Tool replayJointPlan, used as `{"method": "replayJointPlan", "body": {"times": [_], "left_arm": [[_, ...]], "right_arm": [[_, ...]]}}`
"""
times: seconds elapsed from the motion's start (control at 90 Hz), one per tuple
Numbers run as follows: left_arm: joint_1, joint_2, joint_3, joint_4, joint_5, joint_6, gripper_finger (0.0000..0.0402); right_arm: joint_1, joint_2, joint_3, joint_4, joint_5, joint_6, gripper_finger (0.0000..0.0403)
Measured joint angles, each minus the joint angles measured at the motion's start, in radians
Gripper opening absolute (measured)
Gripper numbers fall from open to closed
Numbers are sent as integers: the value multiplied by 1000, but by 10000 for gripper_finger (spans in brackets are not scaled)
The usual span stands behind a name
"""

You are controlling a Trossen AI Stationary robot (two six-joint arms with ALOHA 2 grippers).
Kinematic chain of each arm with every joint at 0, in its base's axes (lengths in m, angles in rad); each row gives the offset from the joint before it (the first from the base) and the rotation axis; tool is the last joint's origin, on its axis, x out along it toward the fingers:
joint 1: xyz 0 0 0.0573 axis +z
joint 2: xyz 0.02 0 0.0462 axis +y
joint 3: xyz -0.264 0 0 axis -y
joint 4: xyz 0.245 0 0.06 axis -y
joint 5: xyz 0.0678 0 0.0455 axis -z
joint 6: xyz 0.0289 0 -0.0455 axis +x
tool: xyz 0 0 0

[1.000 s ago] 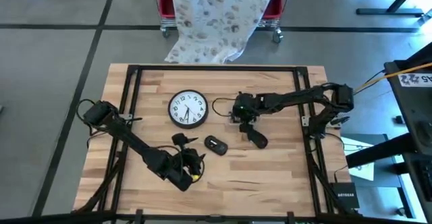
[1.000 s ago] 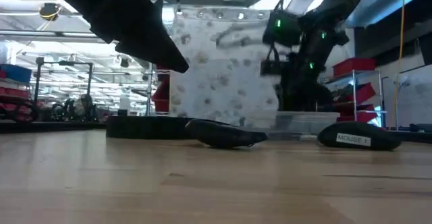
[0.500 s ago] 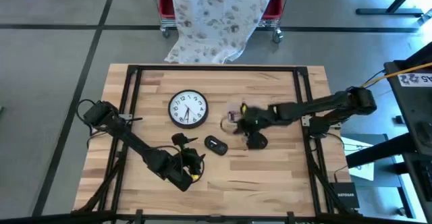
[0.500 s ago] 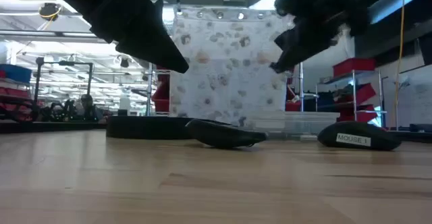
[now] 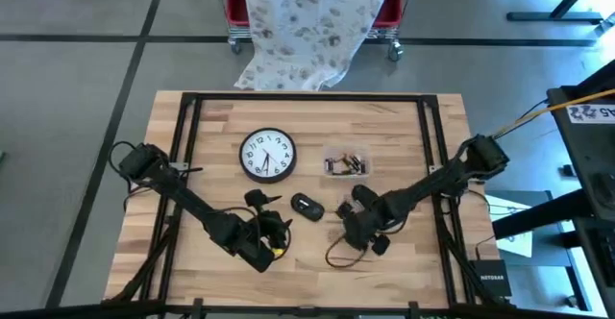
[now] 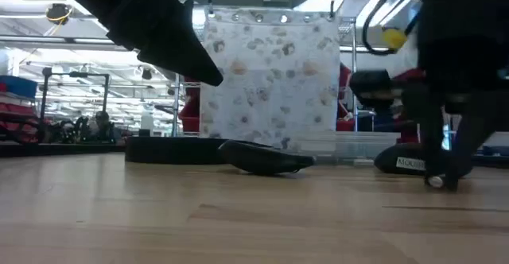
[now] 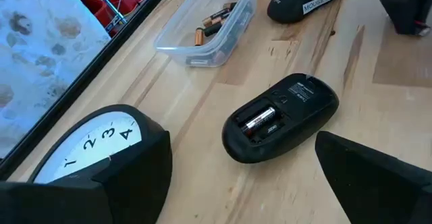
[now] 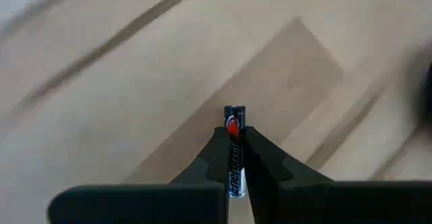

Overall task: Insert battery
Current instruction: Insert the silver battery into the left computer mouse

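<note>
Battery (image 8: 233, 146) is pinched tight in the right gripper (image 5: 357, 231), which from above sits low over the wood near the open mouse (image 5: 307, 206). From table level, that gripper almost touches the table. The left wrist view shows one cell already in the mouse's slot (room for another, I think). The right wrist view shows only bare wood ahead, so putting it in is still to do. The left gripper (image 7: 243, 177) waits spread wide near the clock (image 5: 266, 155).

Bare wood lies around the open mouse (image 5: 307, 206), flanked by clock (image 5: 267, 156) and battery tray (image 5: 346, 164).
</note>
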Motion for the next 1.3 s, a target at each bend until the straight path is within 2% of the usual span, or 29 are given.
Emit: {"method": "replayJointPlan", "body": {"times": [0.111,0.2,0.344,0.489,0.578,0.667,0.744,0.822,0.944,1.133,1.3], "left_arm": [[0,0,0,0,0,0,354],[0,0,0,1,0,0,354],[0,0,0,0,0,-2,354],[0,0,0,0,0,-3,354],[0,0,0,0,2,-3,354],[0,0,0,0,4,-4,354],[2,0,0,1,9,-9,354],[5,0,0,0,13,-9,354],[13,0,0,0,18,-11,354],[13,0,0,0,40,-14,354],[14,0,-1,-1,40,-14,354]], "right_arm": [[29,2,1,2,79,-196,28],[50,4,6,-2,145,-280,44],[68,6,13,-12,273,-291,80],[72,6,29,-20,293,-236,137],[72,2,49,-57,293,-67,171],[69,1,72,-38,292,277,189],[48,0,73,16,259,565,192],[22,5,73,96,223,768,190],[-4,33,74,199,305,1110,187],[-8,108,73,238,419,1277,190],[-7,174,73,358,445,1336,191]]}}
